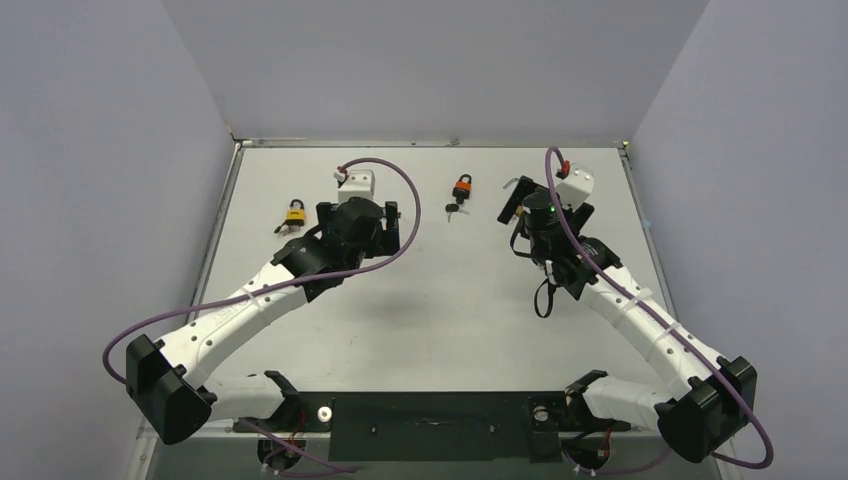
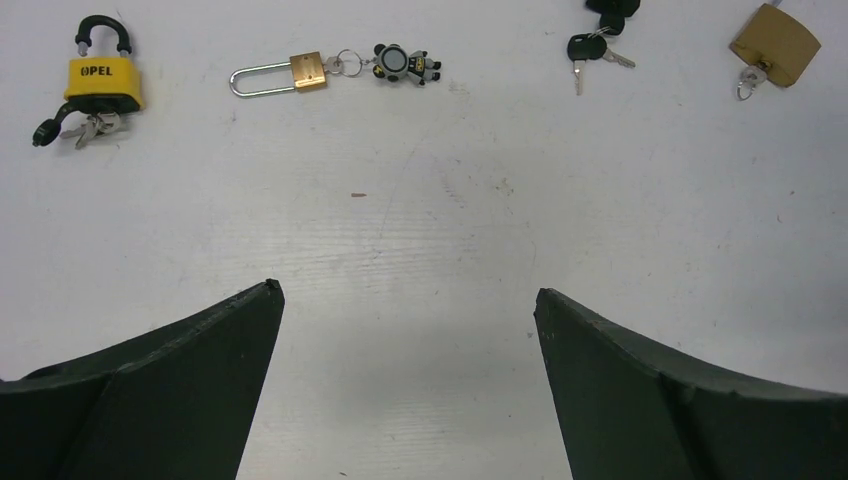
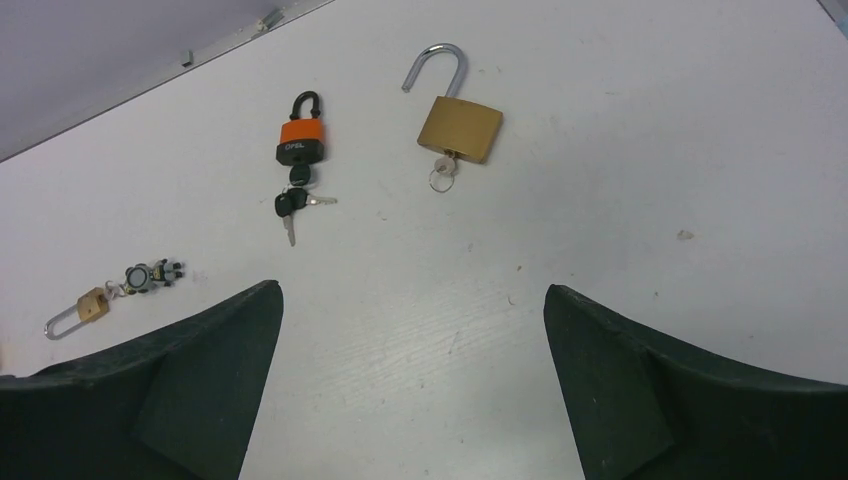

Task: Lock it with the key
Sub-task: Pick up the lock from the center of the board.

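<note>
Several padlocks lie in a row at the far side of the table. A brass padlock (image 3: 458, 126) has its shackle swung open and a key (image 3: 441, 177) in its keyhole. To its left lies an orange padlock (image 3: 301, 136) with black-headed keys (image 3: 293, 205) in it. Further left are a small brass long-shackle padlock (image 2: 305, 73) with a figure charm (image 2: 405, 64), and a yellow padlock (image 2: 102, 80) with keys (image 2: 80, 128). My left gripper (image 2: 406, 290) hovers open before the small padlock. My right gripper (image 3: 411, 288) hovers open, nearer than the brass and orange padlocks, holding nothing.
Grey walls enclose the white table (image 1: 440, 300) on three sides. In the top view the yellow padlock (image 1: 295, 213) and the orange padlock (image 1: 462, 187) show; the other two locks are hidden under the wrists. Purple cables (image 1: 400, 200) loop from both arms.
</note>
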Controlling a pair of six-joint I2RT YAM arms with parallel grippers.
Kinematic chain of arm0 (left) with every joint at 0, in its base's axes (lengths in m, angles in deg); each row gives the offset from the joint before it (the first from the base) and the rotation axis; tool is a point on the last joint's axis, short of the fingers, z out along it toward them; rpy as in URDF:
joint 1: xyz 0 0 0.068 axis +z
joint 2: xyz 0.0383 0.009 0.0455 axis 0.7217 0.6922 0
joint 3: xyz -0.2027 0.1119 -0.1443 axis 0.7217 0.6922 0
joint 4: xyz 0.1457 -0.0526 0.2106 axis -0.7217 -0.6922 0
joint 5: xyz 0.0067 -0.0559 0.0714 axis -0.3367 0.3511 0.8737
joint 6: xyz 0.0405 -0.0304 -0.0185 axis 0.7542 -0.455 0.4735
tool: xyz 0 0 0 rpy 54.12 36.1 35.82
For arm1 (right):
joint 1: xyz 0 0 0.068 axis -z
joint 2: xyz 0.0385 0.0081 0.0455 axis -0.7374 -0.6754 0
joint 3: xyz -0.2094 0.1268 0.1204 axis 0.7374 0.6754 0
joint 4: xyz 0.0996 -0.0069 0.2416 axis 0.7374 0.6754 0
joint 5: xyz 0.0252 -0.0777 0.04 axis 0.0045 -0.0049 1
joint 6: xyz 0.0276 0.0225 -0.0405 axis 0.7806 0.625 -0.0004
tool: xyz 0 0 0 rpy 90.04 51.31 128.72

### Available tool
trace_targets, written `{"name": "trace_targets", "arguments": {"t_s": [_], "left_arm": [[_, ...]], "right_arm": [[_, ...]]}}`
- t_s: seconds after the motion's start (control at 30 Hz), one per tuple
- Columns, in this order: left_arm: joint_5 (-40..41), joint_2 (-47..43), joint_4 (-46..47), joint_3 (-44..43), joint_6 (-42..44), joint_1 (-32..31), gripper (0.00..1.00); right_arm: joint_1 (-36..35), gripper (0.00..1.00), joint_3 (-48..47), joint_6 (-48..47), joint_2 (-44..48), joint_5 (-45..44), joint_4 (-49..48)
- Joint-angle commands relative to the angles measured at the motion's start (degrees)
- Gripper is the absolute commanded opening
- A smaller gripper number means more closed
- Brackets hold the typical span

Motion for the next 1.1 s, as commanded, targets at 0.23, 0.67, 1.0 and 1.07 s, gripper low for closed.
{"name": "trace_targets", "arguments": {"t_s": [0.23, 0.67, 1.0, 1.07], "left_arm": [[-10.0, -5.7, 1.9, 0.1, 2.4, 0.6, 0.98], [-13.4, -7.9, 1.3, 0.5, 1.6, 3.0, 0.98], [-14.7, -8.2, -1.8, 0.5, 0.8, 4.1, 0.98], [-14.8, -8.4, -2.0, 0.7, 0.7, 4.5, 0.98]], "right_arm": [[3.1, 1.0, -3.1, 1.4, -4.4, 1.5, -2.8], [14.8, 0.95, -12.1, 4.0, -20.6, 6.1, -5.0], [20.1, 0.87, -29.3, 4.2, -42.6, 11.4, 0.4], [20.5, 0.87, -32.1, 4.3, -45.9, 11.2, 2.0]]}}
